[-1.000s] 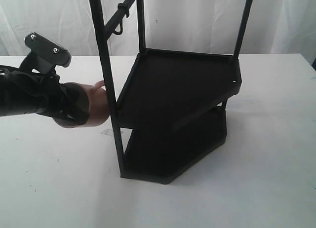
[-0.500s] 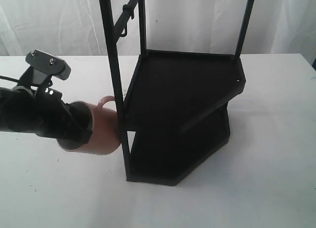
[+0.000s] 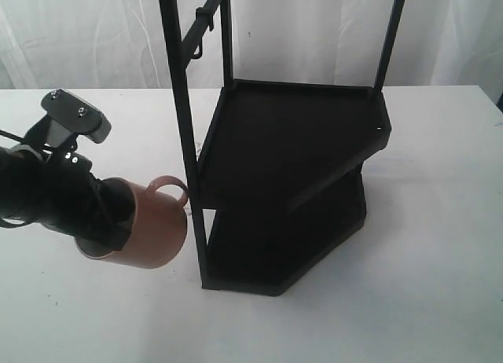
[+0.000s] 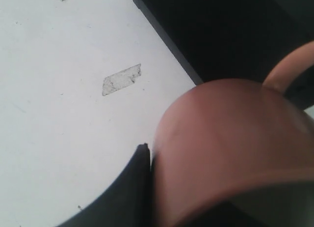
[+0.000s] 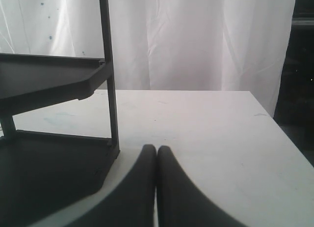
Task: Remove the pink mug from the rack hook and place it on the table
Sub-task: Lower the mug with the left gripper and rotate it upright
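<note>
Left tool (image 3: pixel 110 221): pinching the rim of the pink mug (image 3: pixel 157 229).
Mug: off the hook, tipped on its side, low over the surface (image 3: pixel 424 284), handle just beside the rack (image 3: pixel 291 143) post. Contact with the surface cannot be told.
Step, as judged: lowering.
Next move calls for: turning the mug upright, clearing the post, setting it down, releasing.
Hook (image 3: pixel 198 45): bare, high on the slanted bar.
Right tool (image 5: pixel 156 156): pressed together, empty.

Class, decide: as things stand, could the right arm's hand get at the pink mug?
Probably not. The tall black metal two-shelf rack stands between the right hand and the dusty-pink ceramic mug, which the left hand grips.
</note>
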`<state>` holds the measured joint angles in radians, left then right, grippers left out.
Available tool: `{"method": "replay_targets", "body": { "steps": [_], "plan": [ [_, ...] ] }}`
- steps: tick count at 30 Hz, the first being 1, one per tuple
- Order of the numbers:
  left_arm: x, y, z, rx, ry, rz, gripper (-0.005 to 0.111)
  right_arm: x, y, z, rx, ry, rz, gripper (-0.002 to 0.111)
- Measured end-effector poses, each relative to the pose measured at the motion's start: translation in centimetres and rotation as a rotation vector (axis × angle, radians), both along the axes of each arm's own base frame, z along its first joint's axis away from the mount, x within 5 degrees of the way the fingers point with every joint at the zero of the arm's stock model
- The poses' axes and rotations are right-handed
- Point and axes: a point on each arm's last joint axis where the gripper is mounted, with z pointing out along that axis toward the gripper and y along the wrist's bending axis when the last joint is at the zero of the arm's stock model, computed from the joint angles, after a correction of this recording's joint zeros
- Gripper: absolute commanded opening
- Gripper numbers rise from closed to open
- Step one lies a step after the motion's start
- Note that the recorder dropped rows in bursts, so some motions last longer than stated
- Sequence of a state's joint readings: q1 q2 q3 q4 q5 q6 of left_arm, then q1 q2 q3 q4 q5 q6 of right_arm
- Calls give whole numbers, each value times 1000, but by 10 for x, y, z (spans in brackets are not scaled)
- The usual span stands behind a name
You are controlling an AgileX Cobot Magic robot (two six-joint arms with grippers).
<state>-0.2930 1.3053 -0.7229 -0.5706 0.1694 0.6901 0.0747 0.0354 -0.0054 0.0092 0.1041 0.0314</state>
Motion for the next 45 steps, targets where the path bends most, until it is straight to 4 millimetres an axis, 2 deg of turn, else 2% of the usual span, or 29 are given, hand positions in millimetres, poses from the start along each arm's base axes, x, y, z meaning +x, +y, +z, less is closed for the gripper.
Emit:
{"method": "replay_targets", "body": {
  "steps": [5,14,16,18,20,23,26,29,35,40,45],
  "plan": [
    [0,5,-2,41,20,12,0,0,0,0,0,0,0,0],
    [-5,25,-10,190,150,193,0,0,0,0,0,0,0,0],
    [-5,26,-6,208,190,201,0,0,0,0,0,0,0,0],
    [0,25,10,221,215,204,0,0,0,0,0,0,0,0],
    [11,22,33,216,201,208,0,0,0,0,0,0,0,0],
    [29,17,43,220,212,208,0,0,0,0,0,0,0,0],
    [55,10,26,253,291,203,0,0,0,0,0,0,0,0],
    [72,5,15,258,319,204,0,0,0,0,0,0,0,0],
    [101,-4,10,242,300,207,0,0,0,0,0,0,0,0],
    [119,-10,6,228,293,210,0,0,0,0,0,0,0,0],
    [131,-14,-7,235,320,209,0,0,0,0,0,0,0,0]
  ]
}}
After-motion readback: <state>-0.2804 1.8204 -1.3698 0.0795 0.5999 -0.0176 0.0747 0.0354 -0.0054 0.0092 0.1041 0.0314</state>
